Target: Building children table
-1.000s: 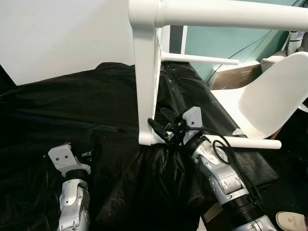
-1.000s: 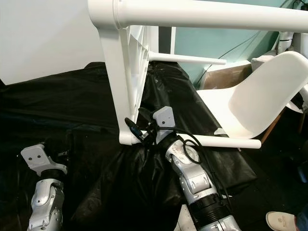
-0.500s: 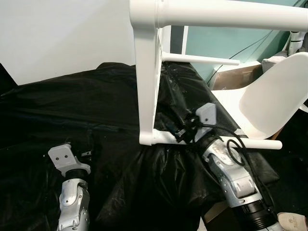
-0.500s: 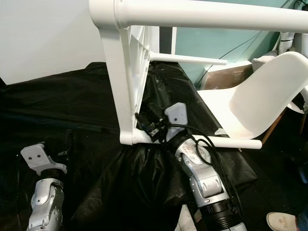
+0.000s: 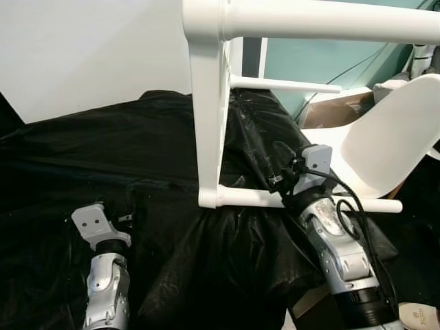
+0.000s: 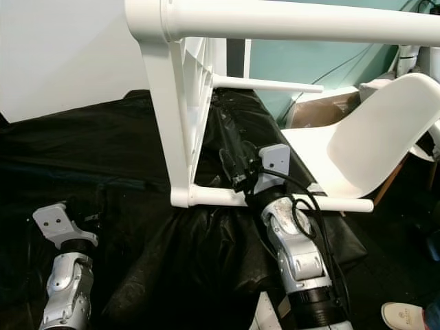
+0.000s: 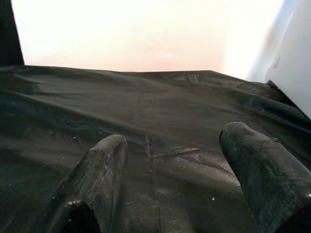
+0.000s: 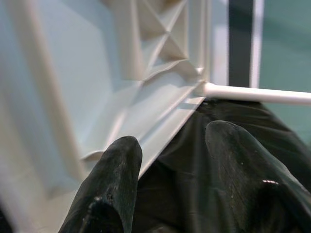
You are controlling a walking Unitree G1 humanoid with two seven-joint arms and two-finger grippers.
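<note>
The white plastic children's table [image 5: 206, 117] lies tipped on its side on a black plastic sheet [image 5: 103, 158], its top standing on edge as a tall slab with the ribbed underside facing the robot's right. Three of its round legs can be seen: a thick one [image 5: 330, 19] runs across the top of the head views, a thin far one [image 5: 285, 85] points right behind the slab, and a low one [image 5: 302, 201] juts right from the slab's bottom corner, just above the sheet. The right tool [image 6: 237, 165] sits just above and behind this low leg, close to the ribbed underside; in the right wrist view its two black fingers [image 8: 114, 179] are spread apart with nothing between them, the ribbed panel [image 8: 97, 82] ahead on one side and the far leg [image 8: 257, 93] beyond. A black cable loops along the silver right forearm [image 5: 340, 247]. The left tool [image 7: 170, 179] is low on the robot's left, well apart from the table, its fingers [image 7: 99, 174] parted over the bare black sheet and holding nothing. To the right of the table a white moulded chair seat [image 5: 385, 137] rests near a brown cardboard box [image 5: 337, 110], with a teal wall [image 5: 323, 58] behind. A light shoe [image 5: 421, 316] shows at the bottom right corner.
</note>
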